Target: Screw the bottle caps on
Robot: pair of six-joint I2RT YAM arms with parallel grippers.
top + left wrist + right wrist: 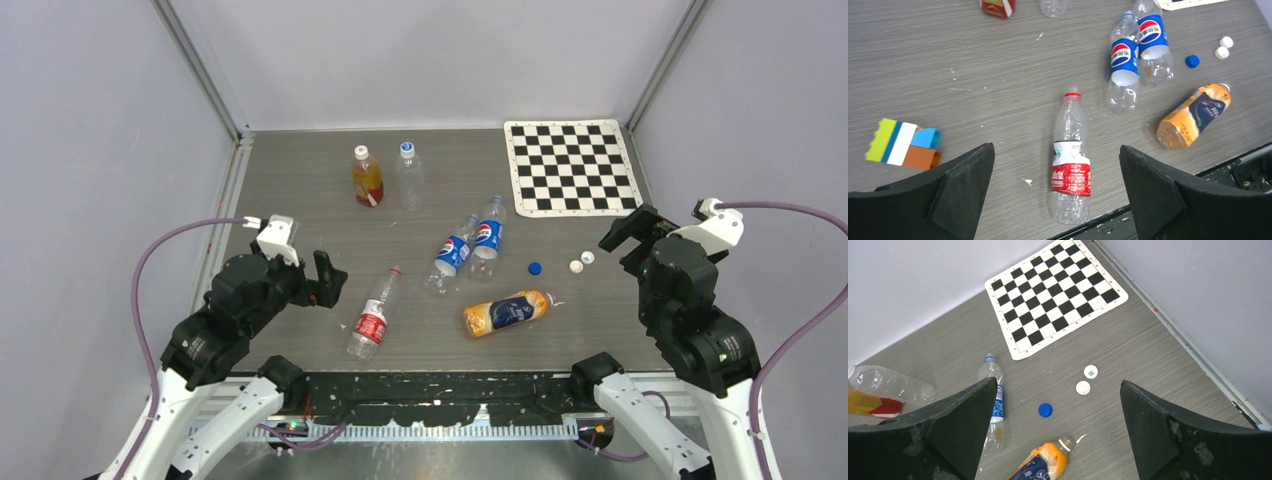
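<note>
A blue cap (535,268) and two white caps (576,266), small, round and loose, lie on the grey tabletop (300,170) right of centre, between the checkerboard (570,165) and a lying orange bottle (505,313). The white pair sit just beside each other, nearer the right tool (632,245). It and the left tool (308,262) hover with fingers wide apart, holding nothing.
</note>
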